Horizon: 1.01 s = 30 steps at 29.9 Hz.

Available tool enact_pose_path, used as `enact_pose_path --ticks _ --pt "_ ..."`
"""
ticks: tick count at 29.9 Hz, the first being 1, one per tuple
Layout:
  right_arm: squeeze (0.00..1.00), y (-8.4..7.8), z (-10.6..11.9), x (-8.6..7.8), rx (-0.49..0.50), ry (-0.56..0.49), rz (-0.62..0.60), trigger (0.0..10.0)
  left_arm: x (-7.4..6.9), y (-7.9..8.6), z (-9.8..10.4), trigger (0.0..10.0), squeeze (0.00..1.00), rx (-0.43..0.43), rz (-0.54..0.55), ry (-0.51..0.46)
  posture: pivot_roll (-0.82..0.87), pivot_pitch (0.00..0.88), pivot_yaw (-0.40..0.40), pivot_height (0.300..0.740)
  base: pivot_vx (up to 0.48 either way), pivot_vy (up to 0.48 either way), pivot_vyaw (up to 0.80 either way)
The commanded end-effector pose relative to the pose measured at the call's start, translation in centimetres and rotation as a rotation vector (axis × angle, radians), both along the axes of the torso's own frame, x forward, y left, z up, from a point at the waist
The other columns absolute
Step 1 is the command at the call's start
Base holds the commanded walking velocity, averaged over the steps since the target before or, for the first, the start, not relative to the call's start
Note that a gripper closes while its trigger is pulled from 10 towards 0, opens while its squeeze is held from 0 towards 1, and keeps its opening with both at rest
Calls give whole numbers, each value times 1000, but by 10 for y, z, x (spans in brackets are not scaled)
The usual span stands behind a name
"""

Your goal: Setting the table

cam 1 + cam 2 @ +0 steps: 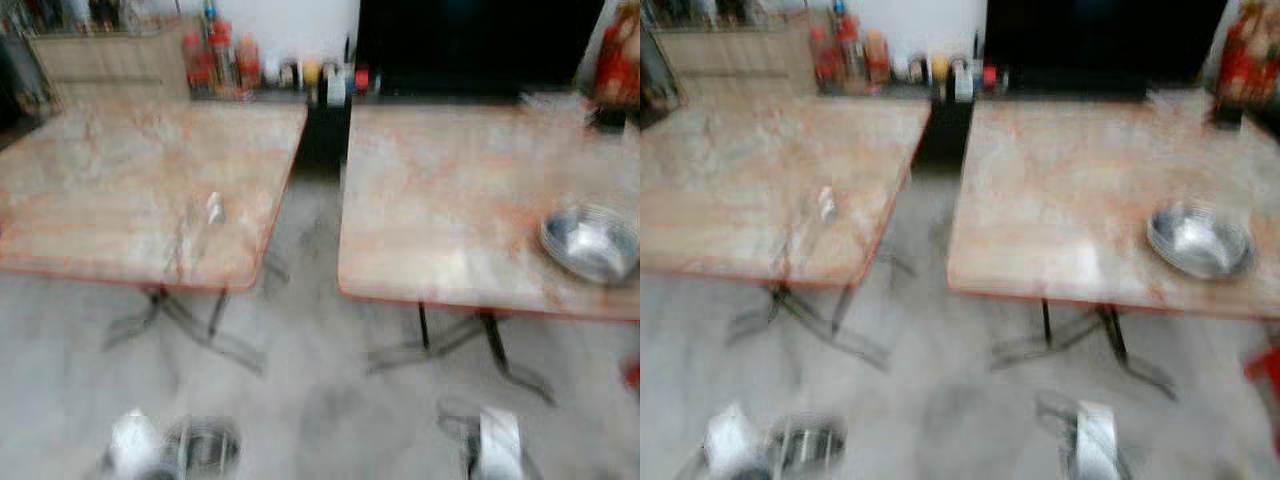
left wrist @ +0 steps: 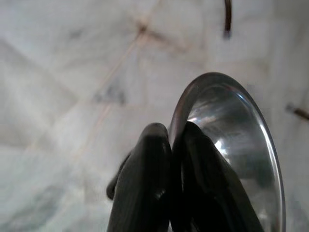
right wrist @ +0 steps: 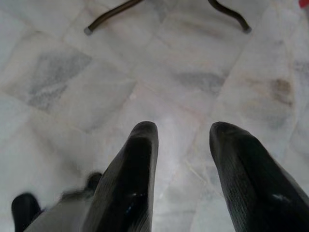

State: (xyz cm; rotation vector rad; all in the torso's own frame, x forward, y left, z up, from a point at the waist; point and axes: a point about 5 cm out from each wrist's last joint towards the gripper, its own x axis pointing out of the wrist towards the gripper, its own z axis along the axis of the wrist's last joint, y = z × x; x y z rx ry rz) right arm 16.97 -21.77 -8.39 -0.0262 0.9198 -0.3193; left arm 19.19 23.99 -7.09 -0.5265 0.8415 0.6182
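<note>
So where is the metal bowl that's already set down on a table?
The metal bowl sits on the right-hand table, near the middle of its front edge, on the robot's right in the head views.

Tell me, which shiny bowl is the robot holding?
The metal bowl in the left gripper: its rim is pinched between the black fingers, low over the floor. The other metal bowl sits on the right table.
</note>
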Motion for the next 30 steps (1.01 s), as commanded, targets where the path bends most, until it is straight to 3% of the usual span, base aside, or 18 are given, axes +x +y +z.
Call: enact_pose_path --ticks 1,4,13,30 --pt "0 -4 2 2 -3 -8 -15 10000 9 1 5 10000 0 15 -32 -28 -17 0 1 740 0 -398 0" --pt "0 -3 1 1 0 -8 -15 10000 13 -4 7 10000 0 73 -160 -19 -20 0 3 740 0 -197 0" --pt "0 -2 1 2 15 -13 -14 10000 8 -7 3 10000 0 116 -259 5 -26 0 10 740 0 0 0" --pt "0 12 0 5 85 -24 31 10000 2 -12 -2 10000 0 128 -331 50 -19 0 17 740 265 0 -185"
